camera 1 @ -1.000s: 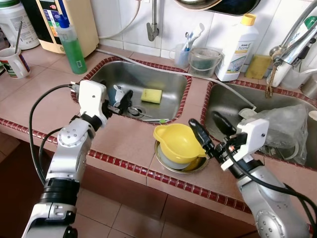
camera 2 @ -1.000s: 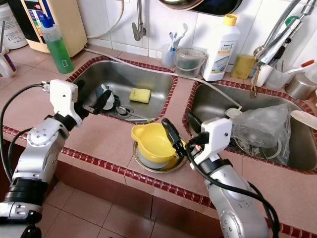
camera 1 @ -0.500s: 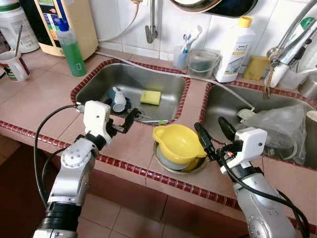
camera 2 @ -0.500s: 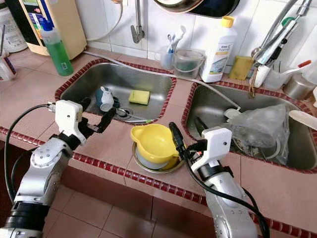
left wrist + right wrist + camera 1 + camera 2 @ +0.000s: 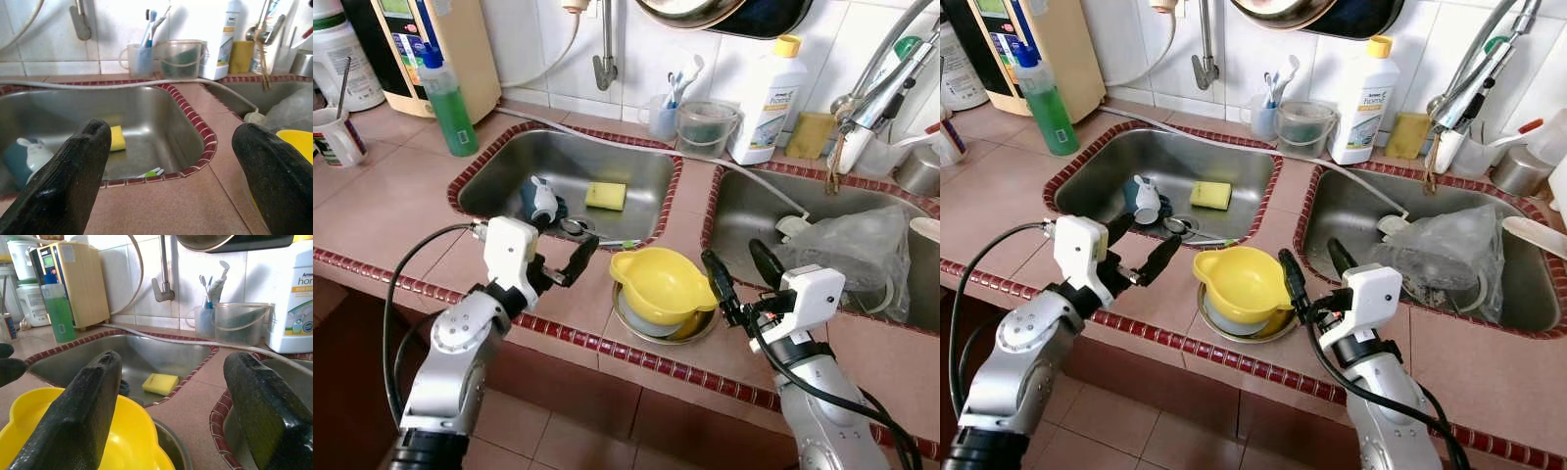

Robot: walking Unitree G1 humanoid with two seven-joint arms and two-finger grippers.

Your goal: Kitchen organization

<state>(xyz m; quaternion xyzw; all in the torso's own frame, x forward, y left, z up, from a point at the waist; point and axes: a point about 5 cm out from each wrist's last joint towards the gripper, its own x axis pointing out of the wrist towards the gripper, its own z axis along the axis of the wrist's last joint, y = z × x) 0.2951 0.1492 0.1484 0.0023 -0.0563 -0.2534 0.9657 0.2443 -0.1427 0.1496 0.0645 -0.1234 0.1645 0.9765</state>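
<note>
Pink-tiled table (image 5: 382, 206) between two steel sinks carried the yellow plastic bowl (image 5: 661, 284), nested in a shallow metal dish (image 5: 697, 331). It sat just left of my right end effector (image 5: 736, 276), the nearer one; my left end effector (image 5: 570, 258) hovered beyond. Both gaped empty.

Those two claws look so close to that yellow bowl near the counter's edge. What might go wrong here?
The yellow bowl sits tilted in a metal dish near the counter's front edge; a nudge from the open right gripper might tip or push it off. The open left gripper hovers beside the left sink; its black cable hangs loose and may snag on the counter's edge.
</note>
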